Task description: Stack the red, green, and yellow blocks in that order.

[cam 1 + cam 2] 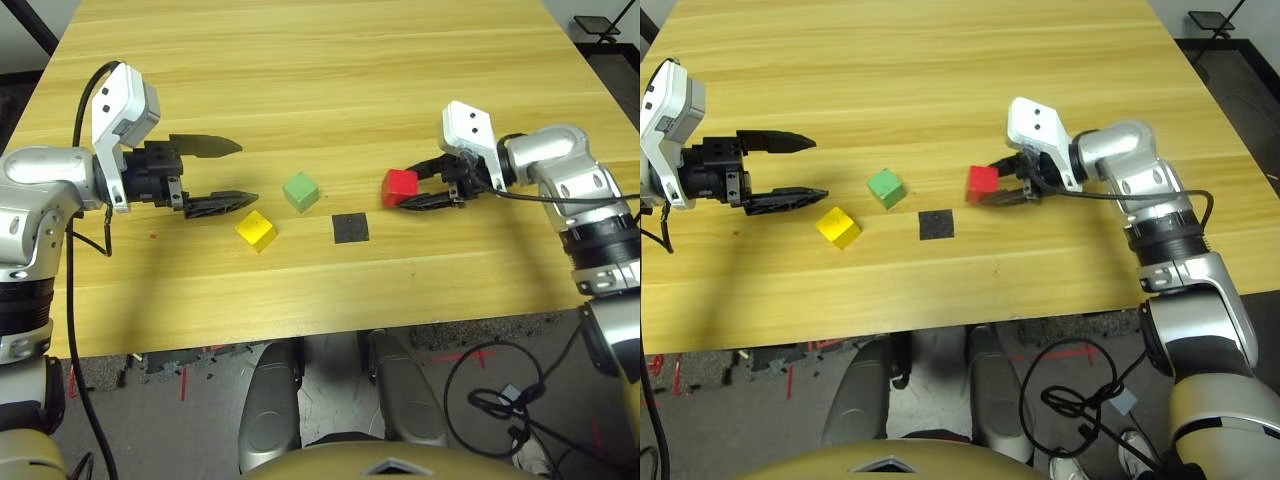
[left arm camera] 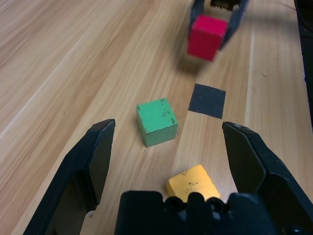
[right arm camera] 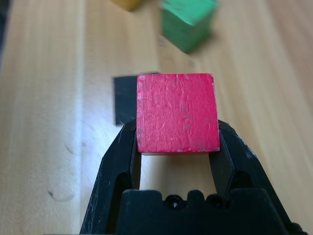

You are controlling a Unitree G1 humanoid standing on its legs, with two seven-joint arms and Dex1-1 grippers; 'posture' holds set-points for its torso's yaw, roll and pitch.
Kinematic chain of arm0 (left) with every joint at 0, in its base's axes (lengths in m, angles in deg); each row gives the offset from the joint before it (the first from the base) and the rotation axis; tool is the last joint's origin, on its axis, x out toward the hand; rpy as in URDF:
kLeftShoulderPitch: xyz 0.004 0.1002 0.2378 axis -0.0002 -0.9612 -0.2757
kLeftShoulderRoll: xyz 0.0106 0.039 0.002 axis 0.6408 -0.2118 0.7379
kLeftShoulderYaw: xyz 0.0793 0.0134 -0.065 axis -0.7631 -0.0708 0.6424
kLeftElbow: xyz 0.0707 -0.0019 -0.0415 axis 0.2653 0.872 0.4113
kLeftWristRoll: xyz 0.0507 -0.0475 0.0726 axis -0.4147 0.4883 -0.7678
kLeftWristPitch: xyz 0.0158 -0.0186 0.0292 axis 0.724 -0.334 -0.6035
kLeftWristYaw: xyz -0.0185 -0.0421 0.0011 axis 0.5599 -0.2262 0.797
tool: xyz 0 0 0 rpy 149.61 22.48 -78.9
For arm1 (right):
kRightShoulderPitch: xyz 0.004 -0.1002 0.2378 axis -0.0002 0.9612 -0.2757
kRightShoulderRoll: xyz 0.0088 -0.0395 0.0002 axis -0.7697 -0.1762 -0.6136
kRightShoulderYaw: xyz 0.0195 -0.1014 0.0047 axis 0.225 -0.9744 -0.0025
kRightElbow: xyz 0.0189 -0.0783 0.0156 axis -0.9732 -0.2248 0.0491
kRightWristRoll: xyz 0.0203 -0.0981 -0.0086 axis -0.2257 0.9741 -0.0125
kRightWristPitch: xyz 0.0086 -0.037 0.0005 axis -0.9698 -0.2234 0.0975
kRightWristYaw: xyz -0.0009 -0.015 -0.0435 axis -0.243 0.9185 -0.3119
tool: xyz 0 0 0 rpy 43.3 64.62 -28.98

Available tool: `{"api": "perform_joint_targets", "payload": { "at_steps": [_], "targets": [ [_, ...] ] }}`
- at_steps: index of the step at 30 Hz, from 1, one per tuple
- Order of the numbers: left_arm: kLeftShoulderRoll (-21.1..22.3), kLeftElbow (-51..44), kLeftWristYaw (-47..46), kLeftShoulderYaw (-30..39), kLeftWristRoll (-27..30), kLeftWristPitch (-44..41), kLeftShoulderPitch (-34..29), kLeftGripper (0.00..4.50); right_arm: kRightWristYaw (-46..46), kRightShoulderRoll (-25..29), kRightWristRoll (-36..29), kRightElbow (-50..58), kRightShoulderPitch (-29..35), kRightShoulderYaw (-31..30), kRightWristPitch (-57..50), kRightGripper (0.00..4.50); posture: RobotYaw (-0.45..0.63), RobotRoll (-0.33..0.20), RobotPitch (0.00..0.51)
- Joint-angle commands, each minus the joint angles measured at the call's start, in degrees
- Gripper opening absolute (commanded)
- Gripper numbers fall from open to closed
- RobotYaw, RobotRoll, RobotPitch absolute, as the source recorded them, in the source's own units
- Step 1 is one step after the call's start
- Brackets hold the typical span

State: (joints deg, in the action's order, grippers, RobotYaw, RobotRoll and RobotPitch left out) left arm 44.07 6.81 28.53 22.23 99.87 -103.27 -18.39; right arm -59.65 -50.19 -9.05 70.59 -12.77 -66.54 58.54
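My right gripper (image 1: 412, 190) is shut on the red block (image 1: 399, 186), holding it slightly above the table right of the black patch; the red block (image 3: 177, 111) sits between both fingers in the right wrist view. The green block (image 1: 300, 191) rests on the table near the middle, and the yellow block (image 1: 256, 229) lies just in front and to the left of it. My left gripper (image 1: 238, 170) is open, its fingertips left of the green block and just behind the yellow block (image 2: 192, 182), touching neither.
A flat black square patch (image 1: 350, 227) lies on the wooden table (image 1: 320, 80) between the green and red blocks. The table's front edge runs close in front of the blocks. Cables hang off both arms.
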Motion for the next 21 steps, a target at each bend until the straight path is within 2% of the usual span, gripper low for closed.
{"api": "perform_joint_targets", "payload": {
  "at_steps": [1, 11, 21],
  "targets": [
    [0.1, -0.9, -0.7, 0.1, 0.2, -1.1, 0.7, 4.50, -1.4, -1.8, 2.6, -2.2, -1.0, -3.4, 3.7, 2.06, 0.28, -0.042, 0.248],
    [-0.3, -3.4, -3.3, 0.3, 0.9, -3.2, 0.7, 4.50, 0.8, -6.6, 7.8, -6.5, -1.7, -7.2, 7.8, 2.06, 0.33, -0.040, 0.255],
    [0.2, -3.5, -4.7, 1.2, 1.7, -4.1, 0.5, 4.50, 3.4, -7.0, 8.8, -2.1, 0.4, -6.8, 3.0, 2.06, 0.33, -0.039, 0.262]
  ]
}}
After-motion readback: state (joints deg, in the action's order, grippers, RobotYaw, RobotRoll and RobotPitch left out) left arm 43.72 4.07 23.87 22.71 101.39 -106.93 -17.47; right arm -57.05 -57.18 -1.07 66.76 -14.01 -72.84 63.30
